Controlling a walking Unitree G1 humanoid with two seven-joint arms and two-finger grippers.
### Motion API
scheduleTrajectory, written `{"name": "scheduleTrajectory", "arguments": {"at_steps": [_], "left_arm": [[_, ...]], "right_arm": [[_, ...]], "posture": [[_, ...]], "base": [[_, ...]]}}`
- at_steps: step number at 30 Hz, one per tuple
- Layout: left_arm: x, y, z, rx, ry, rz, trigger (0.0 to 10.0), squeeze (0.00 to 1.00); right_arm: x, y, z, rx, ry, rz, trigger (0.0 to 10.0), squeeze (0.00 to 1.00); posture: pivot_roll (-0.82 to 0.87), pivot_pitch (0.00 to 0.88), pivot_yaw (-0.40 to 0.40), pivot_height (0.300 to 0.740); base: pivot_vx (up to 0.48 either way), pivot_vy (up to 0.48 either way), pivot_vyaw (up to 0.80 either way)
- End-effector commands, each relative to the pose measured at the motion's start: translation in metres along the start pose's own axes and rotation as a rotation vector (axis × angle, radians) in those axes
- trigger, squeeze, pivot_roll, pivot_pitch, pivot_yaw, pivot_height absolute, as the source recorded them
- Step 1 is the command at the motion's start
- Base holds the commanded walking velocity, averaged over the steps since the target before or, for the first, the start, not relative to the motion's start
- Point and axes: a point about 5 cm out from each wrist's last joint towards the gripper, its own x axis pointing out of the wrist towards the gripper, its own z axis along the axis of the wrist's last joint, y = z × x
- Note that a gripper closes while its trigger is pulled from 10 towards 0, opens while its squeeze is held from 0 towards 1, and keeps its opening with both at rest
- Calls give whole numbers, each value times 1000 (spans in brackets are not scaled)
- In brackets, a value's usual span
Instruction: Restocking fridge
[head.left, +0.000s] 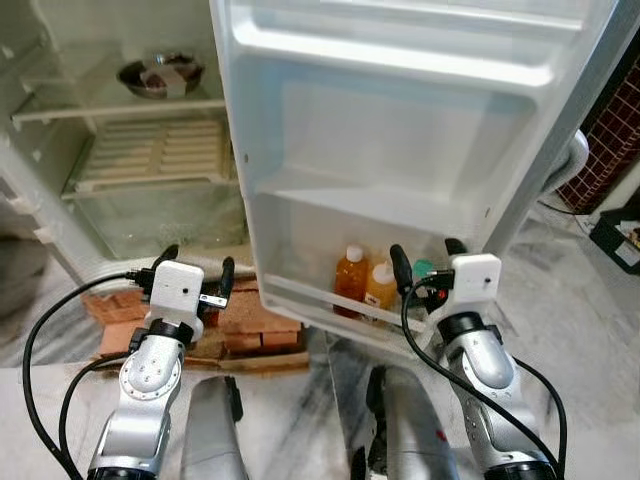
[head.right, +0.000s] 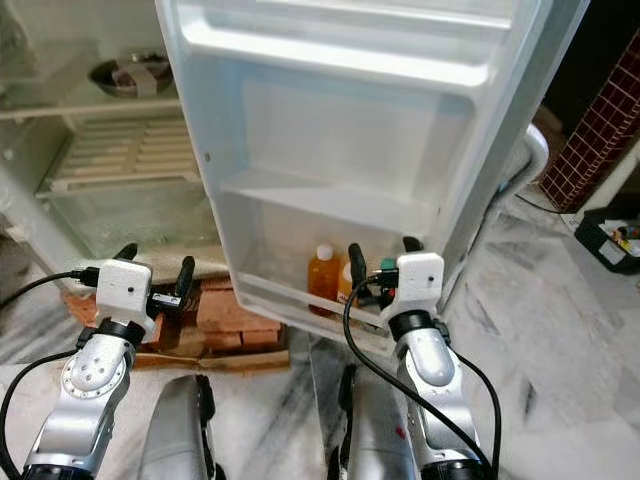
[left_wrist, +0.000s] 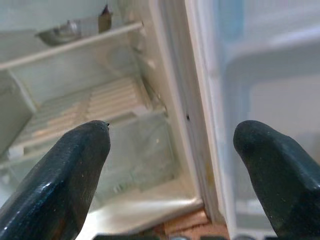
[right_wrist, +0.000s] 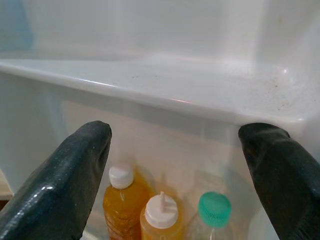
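OK, fridge (head.left: 60, 130) is open, door (head.left: 400, 130) swung wide toward the robot, inner side facing cam.

R gripper (head.left: 428, 262) is up in front of the bottom door bin (head.left: 330, 305), fingers apart, nothing held. R wrist cam looks straight at the shelf lip above that bin. Three bottles stand upright in the bin, close together:
- orange juice bottle w/ white cap (right_wrist: 121, 200), tallest of the group
- orange squeeze bottle w/ white nozzle cap (right_wrist: 161, 216), just beside it
- clear bottle w/ green cap (right_wrist: 214, 212), on the far side of the squeeze bottle; body hard to make out

Door shelf above the bin (head.left: 340, 195) is bare white plastic.

L gripper (head.left: 198, 268) is raised near the fridge body's lower front edge, beside the door's hinge-side edge. Fingers (left_wrist: 65, 175) spread, also holding nothing. L wrist cam looks into the cabinet: slatted cover (head.left: 150, 152) over the clear crisper drawer (head.left: 160, 215), wire/glass shelf above.

Steel bowl (head.left: 160, 75) sits on that upper shelf, something dark inside, can't ID it.

Fridge base rests on red bricks (head.left: 250, 325); floor is grey-veined marble (head.left: 580, 300). Dark crate (head.left: 618, 235) on the floor at far R, well apart from the door.
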Motion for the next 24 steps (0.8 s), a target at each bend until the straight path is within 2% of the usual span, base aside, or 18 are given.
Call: {"name": "scheduleTrajectory", "arguments": {"at_steps": [1,5,7,10,17,18,19,21,24], "left_arm": [[1,3,0,2,1,6,10000,0],[0,3,-1,-7,5,6,10000,0],[-1,1,-5,-22,33,1,10000,0],[-4,-9,-10,-21,49,-26,10000,0],[-5,-15,-10,-31,48,-43,10000,0],[-5,-16,-11,-36,51,-50,10000,0],[-5,-16,-11,-36,51,-50,10000,0],[-6,-18,-13,-37,60,-66,10000,0],[-7,-19,-14,-34,67,-72,10000,0]], "right_arm": [[13,2,30,-21,-135,13,10000,0],[13,5,32,-12,-137,29,10000,0],[10,10,24,8,-88,79,10000,0],[0,19,9,19,9,181,10000,0],[-19,12,11,52,32,296,10000,0],[-30,10,10,44,39,352,10000,0],[-30,10,10,44,39,352,10000,0],[-43,8,7,38,69,421,10000,0],[-49,9,5,48,103,468,10000,0]], "posture": [[58,0,-30,643],[56,0,-30,668],[54,0,-31,683],[51,0,-33,683],[48,0,-42,683],[44,0,-44,688],[44,0,-44,693],[40,0,-43,708],[37,0,-42,718]], "base": [[0,0,0],[0,0,0],[0,0,0],[0,0,0],[0,0,0],[0,0,0],[0,0,0],[0,0,0],[0,0,0]]}}
